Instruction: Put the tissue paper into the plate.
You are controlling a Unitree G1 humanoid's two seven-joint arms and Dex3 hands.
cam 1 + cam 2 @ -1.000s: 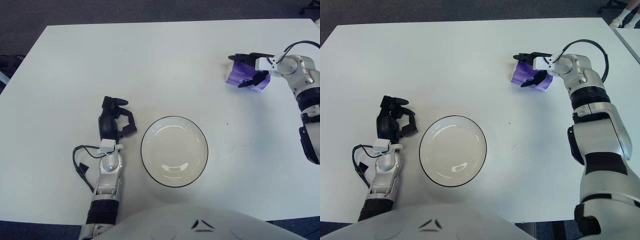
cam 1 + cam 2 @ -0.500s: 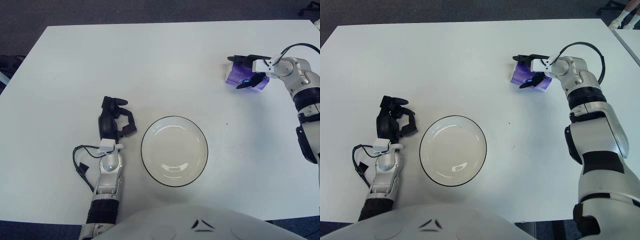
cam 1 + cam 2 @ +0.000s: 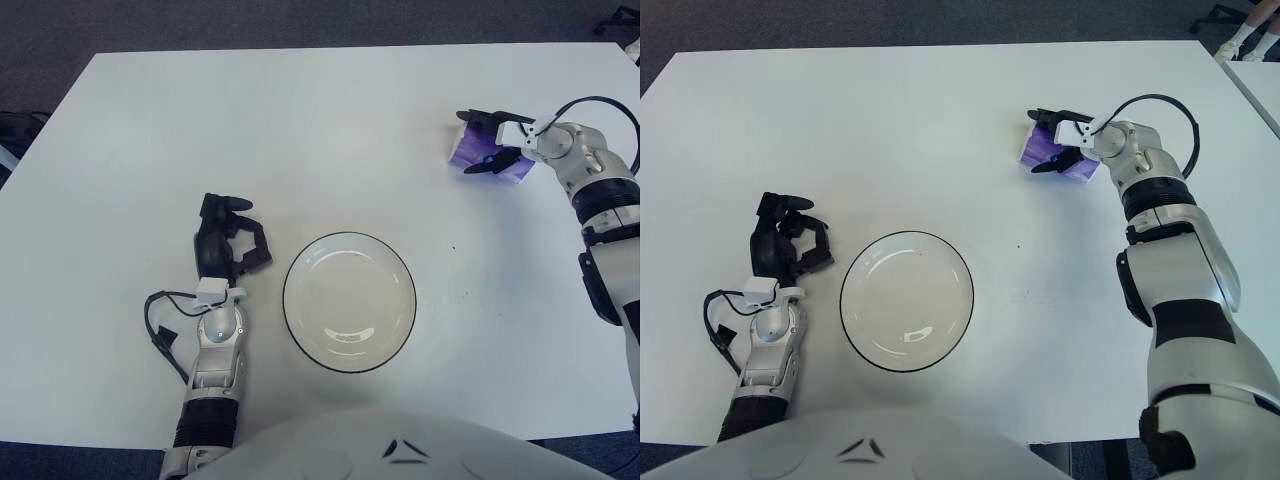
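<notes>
Open over the purple tissue pack (image 3: 1052, 154) at the far right of the white table (image 3: 890, 120), the right hand (image 3: 1058, 140) has one black finger laid over the pack's far top edge and another reaching over its top, the pack not yet clamped between them. The pack appears to sit low at the tabletop; whether it touches the surface cannot be told. The right forearm runs back from it toward the near right edge of the scene. Well apart from the pack, near the front middle of the table, lies the white plate (image 3: 852, 315) with a dark rim, nothing in it. Just left of the plate shows the left hand (image 3: 226, 237), its black fingers loosely curled and holding nothing.
</notes>
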